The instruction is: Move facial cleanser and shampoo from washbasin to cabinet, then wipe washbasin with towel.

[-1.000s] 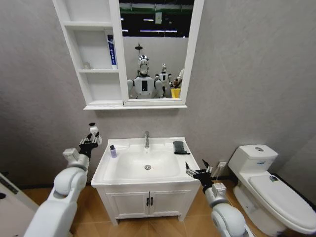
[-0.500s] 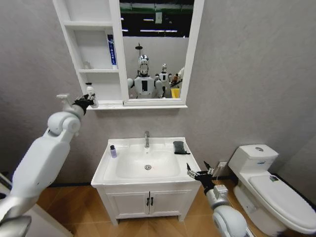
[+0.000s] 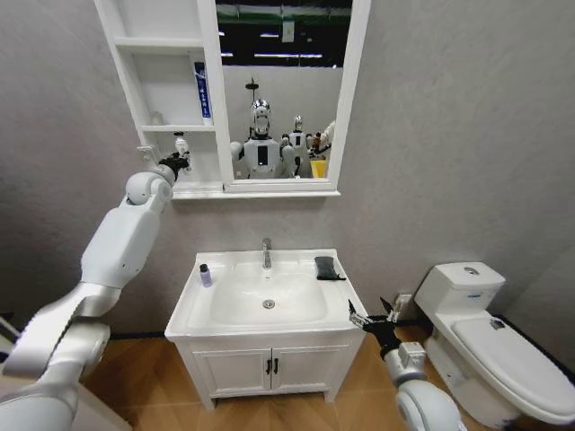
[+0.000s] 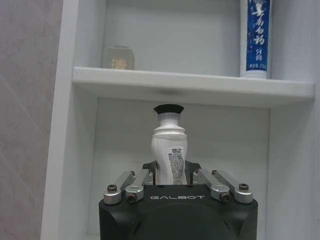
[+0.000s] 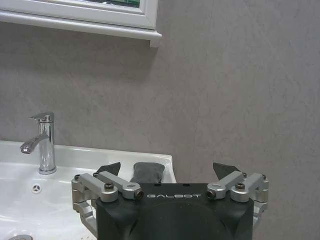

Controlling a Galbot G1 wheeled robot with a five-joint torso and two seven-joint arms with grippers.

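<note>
My left gripper (image 3: 177, 160) is raised to the cabinet (image 3: 135, 81) and is shut on a white bottle with a black cap (image 3: 182, 144). In the left wrist view the bottle (image 4: 169, 150) stands upright between the fingers of the left gripper (image 4: 170, 172), in front of the lowest compartment, under a shelf (image 4: 200, 86). A small purple bottle (image 3: 206, 275) stands on the washbasin (image 3: 184, 310), on its left rim. The dark towel (image 3: 326, 267) lies on the right rim beside the tap (image 3: 267, 253). My right gripper (image 3: 370, 315) hangs open just off the basin's front right corner.
A blue and white tube (image 3: 202, 90) stands on the cabinet's middle shelf, and a small jar (image 4: 118, 57) sits at that shelf's other end. The mirror (image 3: 283, 90) adjoins the cabinet. A white toilet (image 3: 485, 332) stands to the right. A two-door vanity (image 3: 269, 368) sits under the basin.
My left arm has swung up from beside the basin to the cabinet's lowest compartment, carrying the white bottle. My right gripper has drifted slightly down and to the right.
</note>
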